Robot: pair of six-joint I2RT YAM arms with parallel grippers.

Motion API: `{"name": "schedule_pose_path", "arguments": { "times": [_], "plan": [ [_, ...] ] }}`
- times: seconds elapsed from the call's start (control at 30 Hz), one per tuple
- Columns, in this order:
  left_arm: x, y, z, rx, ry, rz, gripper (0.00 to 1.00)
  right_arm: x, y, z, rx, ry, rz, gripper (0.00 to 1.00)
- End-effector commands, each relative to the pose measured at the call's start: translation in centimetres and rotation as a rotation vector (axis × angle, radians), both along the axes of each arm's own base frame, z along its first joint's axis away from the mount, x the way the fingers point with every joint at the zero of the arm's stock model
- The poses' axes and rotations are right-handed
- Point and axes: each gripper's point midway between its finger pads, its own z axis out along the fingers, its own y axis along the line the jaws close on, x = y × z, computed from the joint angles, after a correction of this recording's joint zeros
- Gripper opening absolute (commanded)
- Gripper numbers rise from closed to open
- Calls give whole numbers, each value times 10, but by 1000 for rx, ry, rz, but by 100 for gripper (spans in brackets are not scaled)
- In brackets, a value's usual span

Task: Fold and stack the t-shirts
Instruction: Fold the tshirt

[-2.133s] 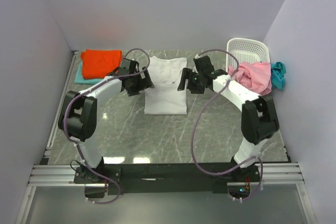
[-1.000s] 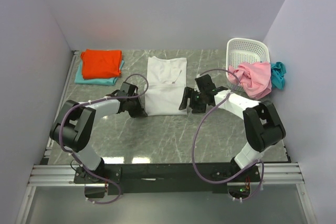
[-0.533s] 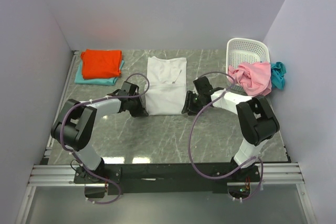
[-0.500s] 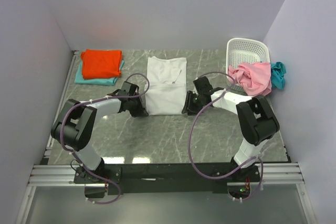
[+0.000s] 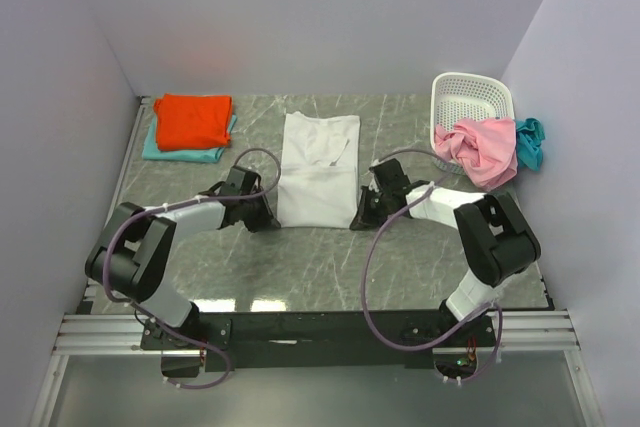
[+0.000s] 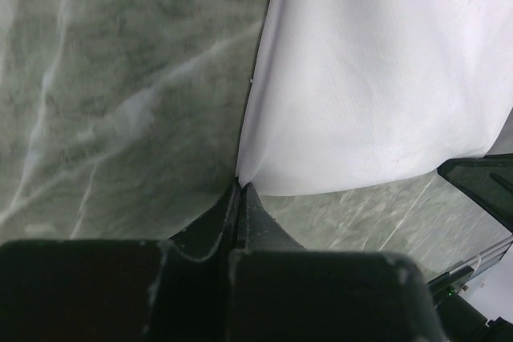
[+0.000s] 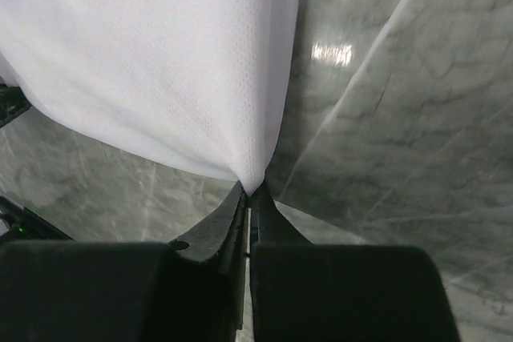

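Top external view, table: grey marbled top; both arms reach in low from the near edge.
White t-shirt: lies flat mid-table as a long narrow panel, collar end far, hem end near, with 1 near corner in each claw.
Laundry basket: far right; the pink t-shirt spills over its rim, and the teal-blue t-shirt sits just beside that.
Folded pile: the orange-red t-shirt sits on the pale aqua t-shirt, far left, well apart from the white one.
Left gripper: jaws pinched together on the near-left hem corner, the cloth running to a point between them.
Right gripper: closed tight on the near-right corner, the cloth puckered into its tip.
Step in hand: judged to be dragging the white t-shirt flat across the table toward the near edge.
Doing it well: keep both corners low and level, keep the hem taut between the 2 claws, and pull it evenly toward the near edge before letting go. So thin a pinch may slip if 1 arm leads.
Writing: none readable; no brand or label shows.
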Motion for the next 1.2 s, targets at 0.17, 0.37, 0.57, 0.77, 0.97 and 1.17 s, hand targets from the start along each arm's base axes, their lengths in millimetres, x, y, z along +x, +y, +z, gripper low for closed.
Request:
{"name": "schedule_pose_path", "arguments": {
  "times": [0.17, 0.37, 0.57, 0.77, 0.97, 1.17],
  "plan": [
    [-32, 8, 7, 30, -13, 39, 1, -39, 8, 19, 17, -42, 78, 0],
    [-60, 17, 26, 22, -48, 68, 1, -80, 14, 39, 3, -45, 173, 0],
    [-72, 27, 67, -9, -157, 82, 1, -114, 15, 81, 50, -87, 274, 0],
    [-70, 20, 125, -106, -303, 48, 1, -147, 29, 121, 204, -82, 415, 0],
    [-56, 21, 167, -118, -415, 62, 1, -152, 35, 149, 289, -132, 447, 0],
    [-30, 9, 187, -118, -472, 52, 1, -127, 17, 149, 201, -184, 308, 0]
  ]
}}
